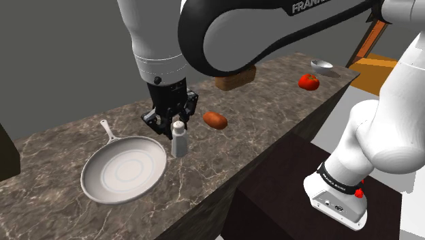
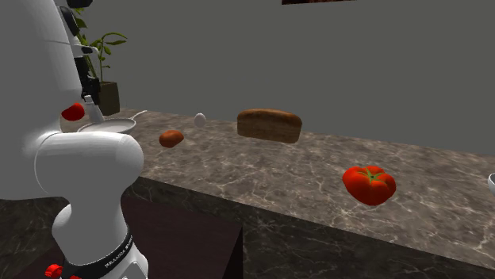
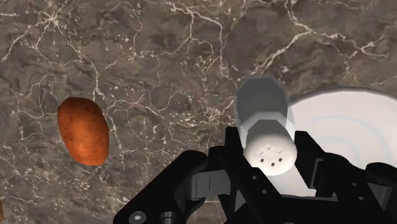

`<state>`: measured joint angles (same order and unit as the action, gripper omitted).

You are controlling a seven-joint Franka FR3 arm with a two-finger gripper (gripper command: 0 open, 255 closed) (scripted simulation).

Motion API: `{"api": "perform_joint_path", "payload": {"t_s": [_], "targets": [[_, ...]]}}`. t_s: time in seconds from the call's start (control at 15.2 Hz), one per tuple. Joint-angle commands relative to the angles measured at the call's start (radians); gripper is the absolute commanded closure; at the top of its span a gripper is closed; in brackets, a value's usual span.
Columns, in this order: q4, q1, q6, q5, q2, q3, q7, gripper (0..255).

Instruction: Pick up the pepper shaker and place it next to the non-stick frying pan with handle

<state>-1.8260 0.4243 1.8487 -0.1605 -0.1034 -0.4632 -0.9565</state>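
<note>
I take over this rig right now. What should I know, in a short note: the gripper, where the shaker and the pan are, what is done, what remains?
Gripper: jaws shut on the pepper shaker, clasping its cap from both sides.
Pepper shaker: upright, its base appears to rest on the counter, close beside the rim of the frying pan. I cannot tell whether the two touch.
Done: the shaker is already next to the pan.
Left: probably only to open the jaws and lift the gripper straight up, so the shaker does not tip.
</note>
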Motion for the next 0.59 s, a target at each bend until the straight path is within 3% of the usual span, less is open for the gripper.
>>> {"api": "perform_joint_path", "payload": {"t_s": [0.0,0.53], "targets": [[-0.02,0.0,0.027,-0.005,-0.007,0.0,-0.005,255],[-0.093,0.002,0.125,-0.026,-0.038,0.003,-0.027,255]]}}
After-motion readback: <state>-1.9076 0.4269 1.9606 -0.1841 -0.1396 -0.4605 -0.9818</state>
